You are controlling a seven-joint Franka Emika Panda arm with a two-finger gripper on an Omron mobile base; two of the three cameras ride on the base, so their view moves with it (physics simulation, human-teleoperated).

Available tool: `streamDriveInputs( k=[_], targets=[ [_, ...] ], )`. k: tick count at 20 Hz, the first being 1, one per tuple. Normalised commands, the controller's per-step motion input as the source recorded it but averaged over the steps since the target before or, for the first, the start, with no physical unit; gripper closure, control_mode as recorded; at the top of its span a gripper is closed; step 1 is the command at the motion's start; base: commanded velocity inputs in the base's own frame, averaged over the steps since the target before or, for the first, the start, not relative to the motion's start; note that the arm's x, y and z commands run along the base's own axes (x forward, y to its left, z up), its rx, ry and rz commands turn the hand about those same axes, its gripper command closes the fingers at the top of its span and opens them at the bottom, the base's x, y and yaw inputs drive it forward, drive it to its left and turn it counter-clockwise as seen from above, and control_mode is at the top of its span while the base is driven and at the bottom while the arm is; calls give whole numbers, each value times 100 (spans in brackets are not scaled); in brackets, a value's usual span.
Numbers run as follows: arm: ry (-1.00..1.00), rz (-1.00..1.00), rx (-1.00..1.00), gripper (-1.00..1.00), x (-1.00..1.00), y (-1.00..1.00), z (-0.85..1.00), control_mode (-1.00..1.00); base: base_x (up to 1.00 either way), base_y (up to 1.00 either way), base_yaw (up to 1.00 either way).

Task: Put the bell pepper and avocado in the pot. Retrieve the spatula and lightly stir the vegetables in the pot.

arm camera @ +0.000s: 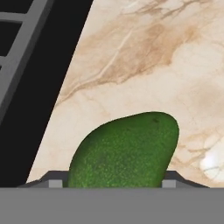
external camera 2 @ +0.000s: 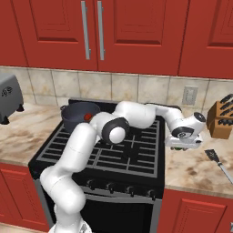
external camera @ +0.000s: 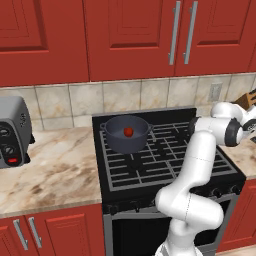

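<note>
2 jaws flank avocado on counter, grip unclear; avocado's lower part cut off.

Both base views look forward and down at the stove from either side; the hand view faces the marble surface closely.

Bell pepper in pot

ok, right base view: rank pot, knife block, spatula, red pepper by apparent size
1. pot
2. knife block, close to the pot, partly cut off by the frame
3. spatula, also cut off
4. red pepper
</note>
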Motion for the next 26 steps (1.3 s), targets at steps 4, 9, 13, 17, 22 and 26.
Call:
streamDriveInputs(
  k=[4,9,13,17,22,26],
  targets=[
    [0,0,0,100,0,0,0,-100,0,0,0],
    [0,0,0,100,0,0,0,-100,0,0,0],
    [-11,0,0,100,-20,3,19,-100,0,0,0],
    [-21,0,0,100,-66,29,55,-100,0,0,0],
    [-23,0,0,100,-60,48,71,-100,0,0,0],
    [-10,0,0,100,-38,83,36,-100,0,0,0]
  ],
)
